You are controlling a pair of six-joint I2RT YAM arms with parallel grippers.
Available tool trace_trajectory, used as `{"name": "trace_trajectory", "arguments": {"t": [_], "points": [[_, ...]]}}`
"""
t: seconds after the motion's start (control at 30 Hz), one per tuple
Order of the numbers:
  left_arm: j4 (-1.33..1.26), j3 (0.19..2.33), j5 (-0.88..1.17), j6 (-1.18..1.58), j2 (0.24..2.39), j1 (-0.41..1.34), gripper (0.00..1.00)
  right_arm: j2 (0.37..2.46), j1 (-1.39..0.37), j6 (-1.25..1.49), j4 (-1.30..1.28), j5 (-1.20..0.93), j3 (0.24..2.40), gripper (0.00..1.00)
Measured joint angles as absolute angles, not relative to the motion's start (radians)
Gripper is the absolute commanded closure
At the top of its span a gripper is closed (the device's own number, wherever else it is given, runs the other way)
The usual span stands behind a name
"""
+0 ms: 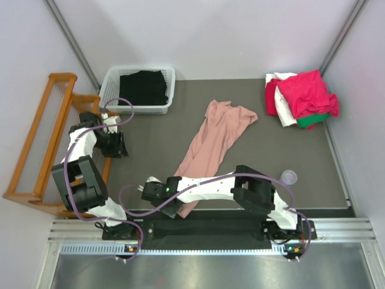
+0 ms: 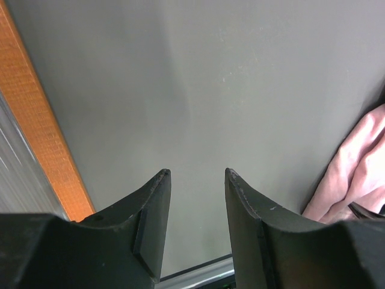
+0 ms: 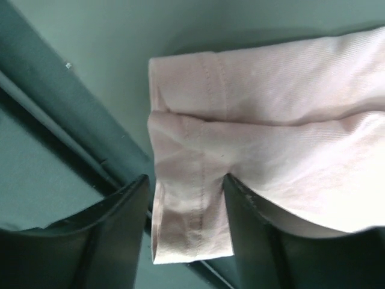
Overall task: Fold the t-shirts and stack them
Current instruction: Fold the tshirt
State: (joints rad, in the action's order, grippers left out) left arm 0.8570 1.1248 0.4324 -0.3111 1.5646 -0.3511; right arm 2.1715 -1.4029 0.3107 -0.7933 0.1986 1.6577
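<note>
Spread t-shirt (image 1: 218, 135): dusty pink; hem stitched in the same pink;
Piled t-shirts (image 1: 304, 96): crimson-pink, white and green are seen;
Basket (image 1: 109, 83): white; black cloth (image 1: 142, 87) is held;
Table (image 1: 150, 144): dark grey;
Rack (image 1: 62, 77): orange wood

Left claw (image 2: 195, 180) parted above grey table (image 2: 240, 90), pink t-shirt (image 2: 355, 174) rightward.

A white plastic basket (image 1: 138, 109) sits at the far left of the grey tabletop (image 1: 283, 144), with a black cloth (image 1: 142, 88) lying in it. A wooden rack (image 1: 27, 144) stands beside the tabletop's left edge. A small clear cup (image 1: 289, 177) rests at the near right.
</note>
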Motion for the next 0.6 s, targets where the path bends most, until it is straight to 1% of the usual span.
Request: {"name": "trace_trajectory", "arguments": {"t": [0.03,0.1,0.2,0.43,0.53,0.6], "points": [[0.861,1.126,0.434,-0.314,1.565,-0.351,0.53,2.180,-1.405,0.318,-0.803,0.220,1.666,0.55],[0.867,1.128,0.437,-0.317,1.565,-0.351,0.53,2.190,-1.411,0.328,-0.814,0.258,1.674,0.58],[0.871,1.131,0.441,-0.323,1.565,-0.351,0.53,2.201,-1.421,0.345,-0.818,0.299,1.671,0.60],[0.890,1.132,0.451,-0.340,1.565,-0.351,0.53,2.210,-1.458,0.373,-0.800,0.393,1.656,0.50],[0.896,1.133,0.453,-0.342,1.565,-0.351,0.53,2.227,-1.487,0.378,-0.796,0.470,1.658,0.46],[0.897,1.134,0.453,-0.343,1.565,-0.351,0.53,2.243,-1.507,0.379,-0.796,0.527,1.665,0.46]]}}
